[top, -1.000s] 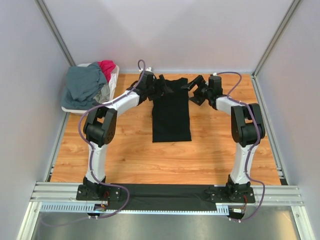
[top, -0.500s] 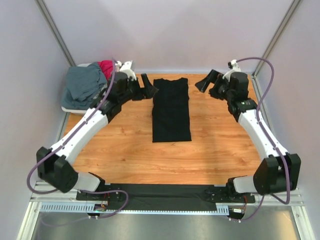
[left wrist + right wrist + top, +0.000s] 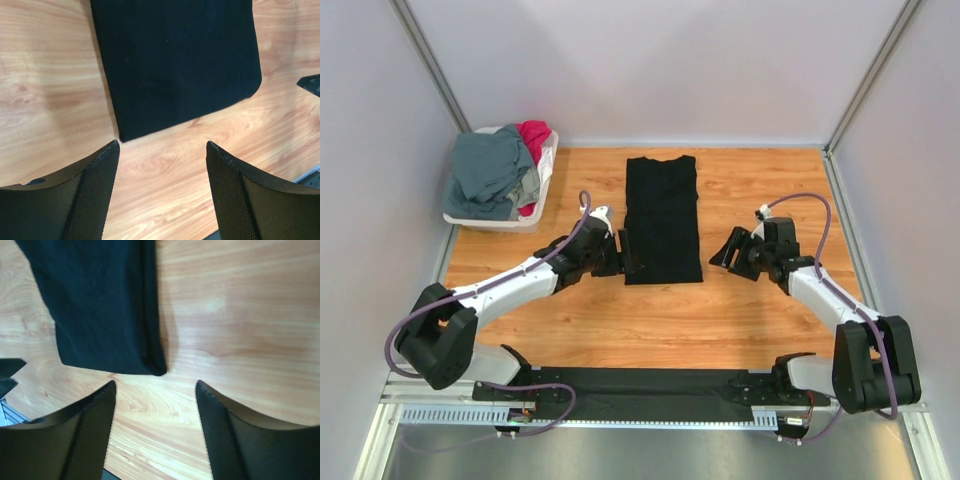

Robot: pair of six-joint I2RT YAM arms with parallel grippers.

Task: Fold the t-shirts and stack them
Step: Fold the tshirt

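Note:
A black t-shirt (image 3: pixel 662 218) lies flat on the wooden table as a long narrow strip, sleeves folded in. Its near hem shows in both wrist views, as the black t-shirt (image 3: pixel 175 60) and the black t-shirt (image 3: pixel 100 310). My left gripper (image 3: pixel 625 252) hovers open beside the shirt's near left corner, nothing between its fingers (image 3: pixel 90 190). My right gripper (image 3: pixel 730 250) stands open a little to the right of the near right corner, also holding nothing. A grey-blue t-shirt (image 3: pixel 490 170) and a magenta-red t-shirt (image 3: pixel 534 135) are heaped in the basket.
The white plastic basket (image 3: pixel 485 218) stands at the table's back left corner against the wall. Metal frame posts and grey walls close in the table on three sides. A black mat (image 3: pixel 650 385) lies along the near edge between the arm bases.
Both arms have swung back from the shirt's far collar end towards me and now sit low beside its near hem corners. The shirt has not moved. Both grippers' jaws have narrowed a little.

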